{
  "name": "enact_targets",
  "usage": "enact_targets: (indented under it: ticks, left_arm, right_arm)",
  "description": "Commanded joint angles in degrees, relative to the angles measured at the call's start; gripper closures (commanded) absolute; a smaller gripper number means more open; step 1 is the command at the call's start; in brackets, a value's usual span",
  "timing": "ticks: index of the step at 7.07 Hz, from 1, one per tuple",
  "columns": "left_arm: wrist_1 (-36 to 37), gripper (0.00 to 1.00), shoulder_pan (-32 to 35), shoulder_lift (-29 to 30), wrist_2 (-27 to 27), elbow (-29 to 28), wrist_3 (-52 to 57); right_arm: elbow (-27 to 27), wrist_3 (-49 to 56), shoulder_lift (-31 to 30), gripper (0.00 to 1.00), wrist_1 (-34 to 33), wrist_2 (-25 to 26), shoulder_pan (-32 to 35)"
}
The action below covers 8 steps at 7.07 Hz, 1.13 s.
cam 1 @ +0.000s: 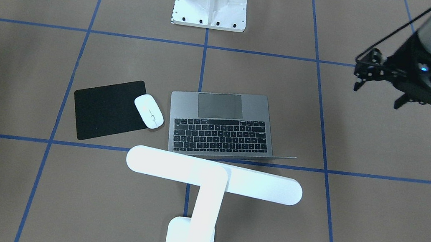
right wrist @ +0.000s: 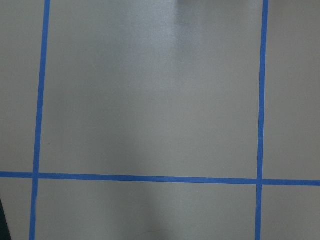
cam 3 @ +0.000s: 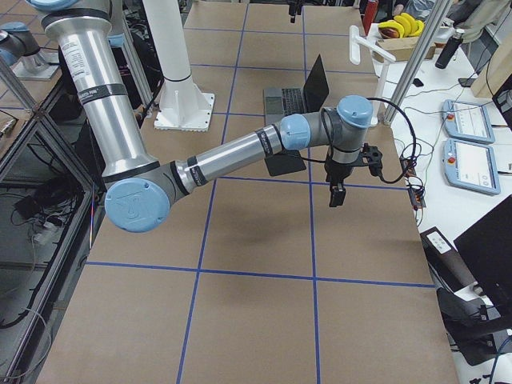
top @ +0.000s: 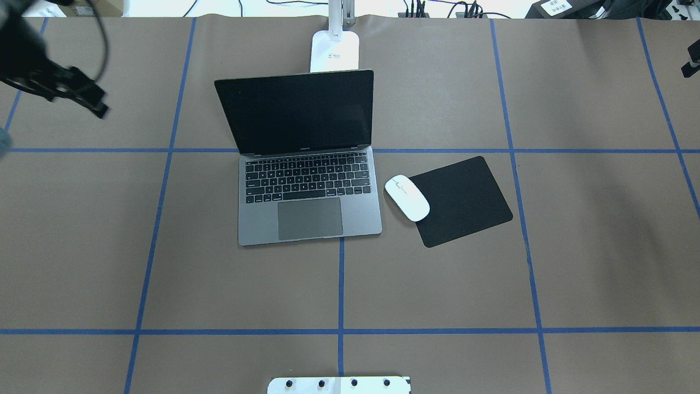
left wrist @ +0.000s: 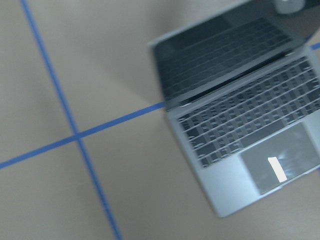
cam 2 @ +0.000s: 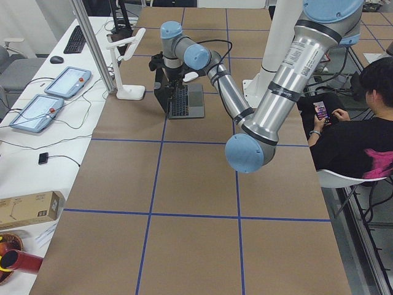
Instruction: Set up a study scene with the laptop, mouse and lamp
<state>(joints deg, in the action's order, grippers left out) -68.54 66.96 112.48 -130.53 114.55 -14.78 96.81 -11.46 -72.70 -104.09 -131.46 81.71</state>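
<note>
The laptop [cam 1: 221, 128] stands open at the table's middle, with a dark screen [top: 298, 112] in the overhead view. It shows blurred in the left wrist view [left wrist: 240, 115]. The white mouse [cam 1: 148, 110] lies beside it, on the near edge of the black mat [top: 465, 200]; it also shows in the overhead view [top: 407, 197]. The white lamp [cam 1: 212, 175] stands behind the laptop, its base [top: 334, 50] at the far edge. My left gripper [cam 1: 377, 95] hangs open and empty, off the laptop's side. My right gripper [top: 690, 60] shows plainly in the right view; it is open and empty.
A white bolted bracket [cam 1: 211, 0] sits at the robot's base. A seated person [cam 2: 350, 129] is beside the table. Tablets [cam 3: 472, 124] lie on a side desk. The right wrist view shows only brown table with blue tape lines.
</note>
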Motion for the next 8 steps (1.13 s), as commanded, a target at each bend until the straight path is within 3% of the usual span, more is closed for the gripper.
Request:
enact_targets:
  ticks: [1,3,4,6,8]
  left_arm:
    - [-0.62,0.00,12.17,-4.45,-1.83,-10.68,15.91]
    - [-1.15,0.00,19.31,-4.55,-4.38,-21.69,28.35]
    - [-3.59,0.00,20.56,-6.98,-4.38,-24.69,30.14]
    - [-15.44,0.00,21.88,-12.53,-4.47,-30.50,29.90]
    - [-16.27,0.00,22.16,-14.03,-4.47,-34.03,30.33]
  right_arm:
    - [0.39,0.21,-1.56,0.01,0.03,-0.28,0.03]
    - [0.22,0.47,-2.44,0.01,0.03,-0.46,0.03]
    - [0.13,0.73,-3.57,0.01,0.12,-0.46,0.12]
    - [-1.27,9.30,-7.00,0.01,0.03,-0.11,3.00]
    - [-2.06,9.35,-8.76,0.01,0.03,-0.20,4.51]
